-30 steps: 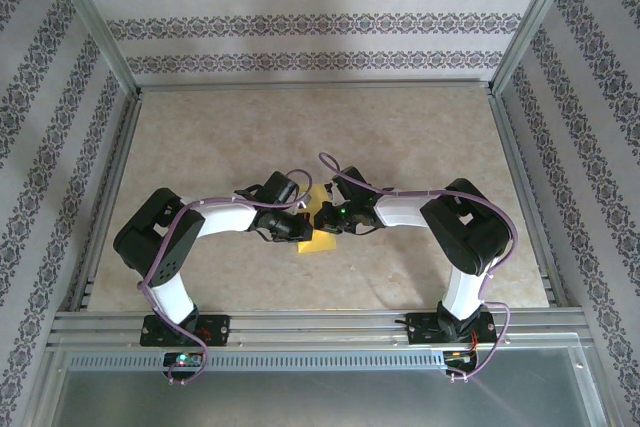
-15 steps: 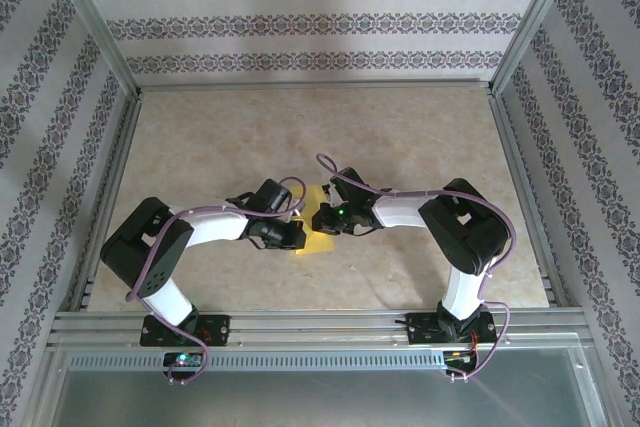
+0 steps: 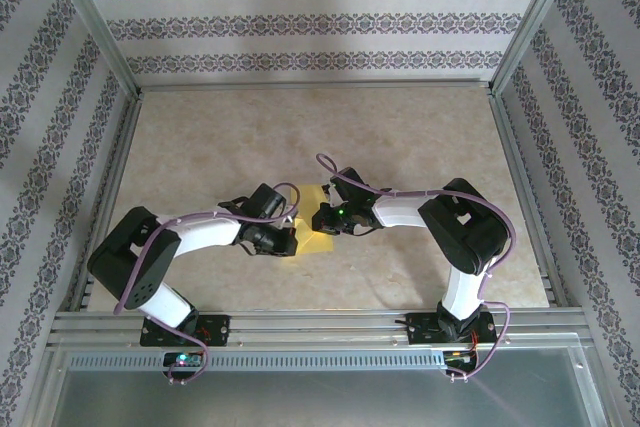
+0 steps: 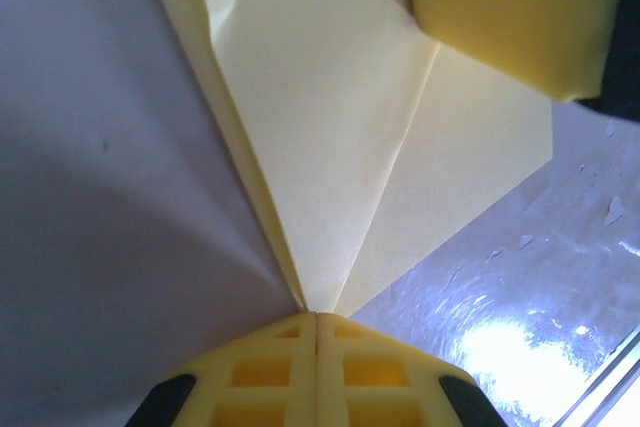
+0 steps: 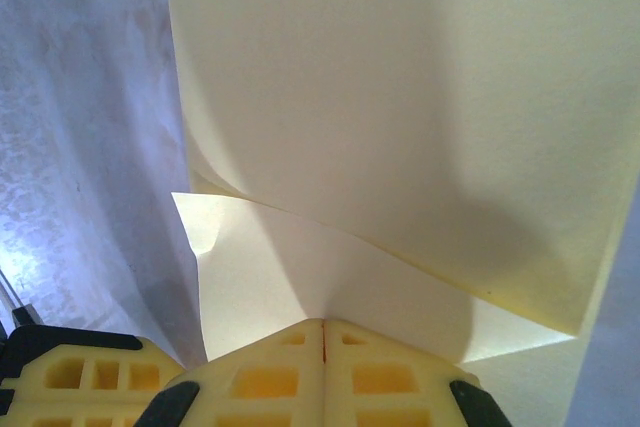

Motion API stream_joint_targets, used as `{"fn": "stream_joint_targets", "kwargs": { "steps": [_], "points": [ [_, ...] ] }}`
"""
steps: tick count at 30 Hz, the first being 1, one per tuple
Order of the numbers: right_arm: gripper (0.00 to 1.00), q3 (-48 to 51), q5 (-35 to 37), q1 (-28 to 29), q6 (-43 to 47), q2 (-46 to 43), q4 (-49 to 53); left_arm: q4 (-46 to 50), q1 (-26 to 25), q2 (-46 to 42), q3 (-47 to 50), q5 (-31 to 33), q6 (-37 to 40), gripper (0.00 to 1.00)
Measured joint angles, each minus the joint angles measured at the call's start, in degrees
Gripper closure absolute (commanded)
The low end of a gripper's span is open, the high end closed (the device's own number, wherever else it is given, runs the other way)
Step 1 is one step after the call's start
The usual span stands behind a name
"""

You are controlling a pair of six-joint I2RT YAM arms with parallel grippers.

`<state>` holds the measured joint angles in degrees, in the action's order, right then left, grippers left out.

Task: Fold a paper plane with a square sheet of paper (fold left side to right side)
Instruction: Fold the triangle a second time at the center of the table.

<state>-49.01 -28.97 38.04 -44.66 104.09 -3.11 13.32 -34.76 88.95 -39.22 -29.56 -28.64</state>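
Top view, sheet: the folded yellow sheet [image 3: 313, 238] lies mid-table [image 3: 420, 137], between my two grippers.
Top view, reach: my left gripper [image 3: 289, 240] touches its left edge and my right gripper [image 3: 322, 217] its middle; both are equally near.
Left wrist, grip: my fingers [image 4: 270, 377] are pressed together. The sheet's pointed tip meets their seam; pinched or merely touched, I cannot tell.
Left wrist, axis: the sheet runs straight ahead from my fingertips, its crease along that line. The right gripper's pad [image 4: 515, 17] rests on the sheet's middle.
Right wrist, grip: fingers [image 5: 270, 382] also closed, tips against the lower layer.
Right wrist, sheet: an upper layer rises ahead, over the lower one.
Next move: likely both my grippers open.
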Motion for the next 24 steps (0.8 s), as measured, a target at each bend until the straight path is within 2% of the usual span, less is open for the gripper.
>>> {"fn": "stream_joint_targets", "kwargs": {
  "steps": [4, 6, 10, 13, 15, 19, 24],
  "points": [
    [1.00, -0.3, 0.0, 0.0, 0.0, 0.0, 0.5, 1.3, 0.0, -1.8, 0.8, 0.2, 0.0, 1.00],
    [0.91, -0.9, 0.2, 0.0, 0.0, 0.0, 1.2, 1.4, 0.0, -3.4, 1.3, 0.2, -0.1, 1.00],
    [0.71, -2.6, 0.4, 0.0, -0.2, -0.5, 2.7, 0.9, 0.6, -7.9, 1.6, 0.2, -1.4, 0.89],
    [0.60, -4.0, 0.8, 0.0, 0.1, -2.8, 3.6, -0.9, 2.3, -10.9, 1.9, 0.2, -2.9, 0.78],
    [0.53, -4.7, 1.4, -0.1, 0.7, -5.1, 4.0, -2.9, 3.6, -11.8, 2.1, -0.1, -4.2, 0.75],
    [0.36, -4.2, 2.9, -1.8, 1.7, -10.7, 4.0, -8.2, 6.8, -11.6, 3.5, -1.4, -6.8, 0.69],
    [0.15, 1.2, 3.5, -6.6, 1.9, -16.5, 2.4, -13.3, 9.1, -7.8, 3.7, -3.2, -8.8, 0.68]
  ]
}}
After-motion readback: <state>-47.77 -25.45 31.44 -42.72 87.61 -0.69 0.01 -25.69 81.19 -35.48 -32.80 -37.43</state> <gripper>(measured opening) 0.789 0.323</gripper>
